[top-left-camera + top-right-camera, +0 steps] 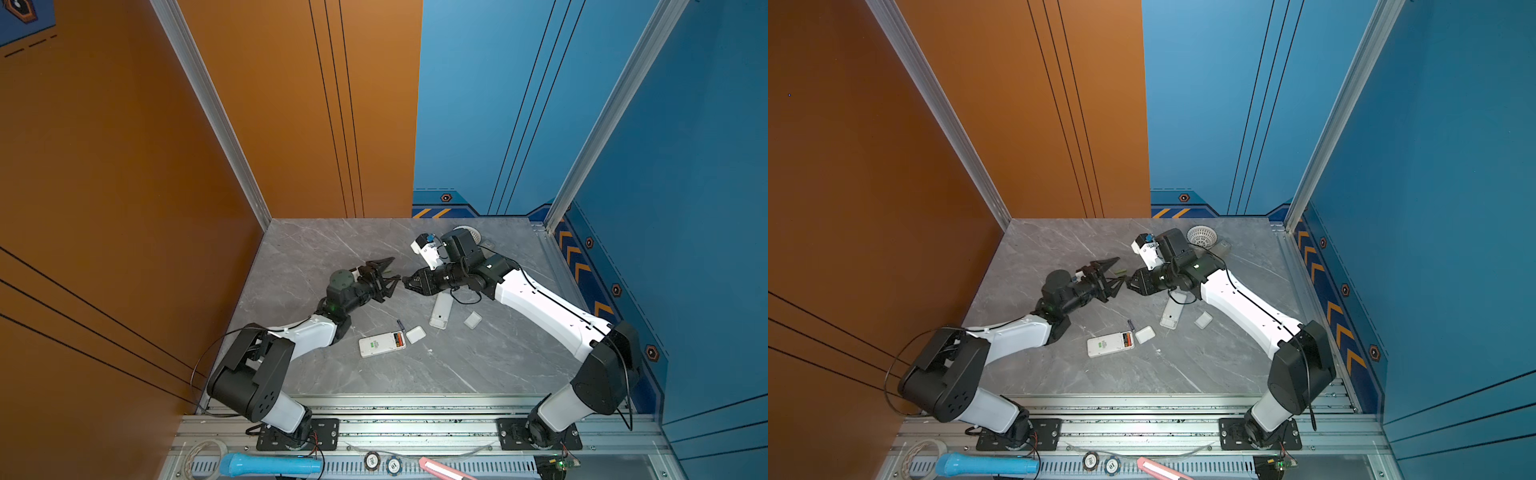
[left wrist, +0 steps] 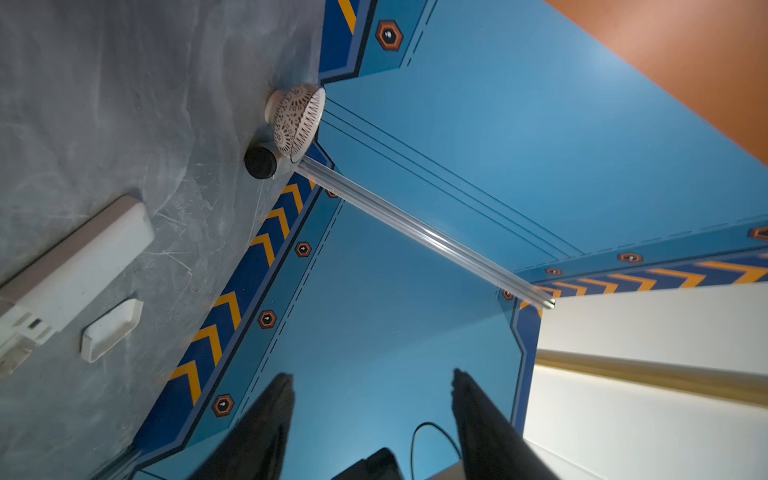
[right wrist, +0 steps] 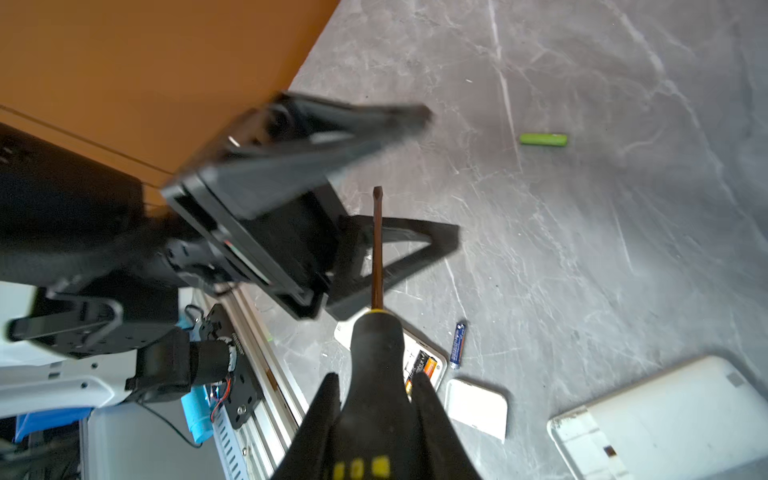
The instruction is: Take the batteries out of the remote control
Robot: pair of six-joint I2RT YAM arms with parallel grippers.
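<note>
Right gripper point(image 3: 376, 380): is clamping the screwdriver point(image 3: 377, 257) by its black handle, blade pointing ahead.
Left gripper point(image 2: 371, 376): is hanging wide open, empty.
Seated batteries point(image 3: 422, 368): two are sitting in the white remote point(image 1: 381, 345), bay uncovered.
Lying out: blue battery point(image 3: 458, 345) just beside the remote; green battery point(image 3: 543, 139) well apart on the tabletop point(image 3: 602, 257).
Tip: probably levering next, so blade under one battery's end, gently, with the remote steadied.

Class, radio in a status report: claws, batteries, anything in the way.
Left claw open, empty. Right claw shut on screwdriver. Green battery and blue battery loose on table; two batteries in remote. Left claw crowds screwdriver tip.
</note>
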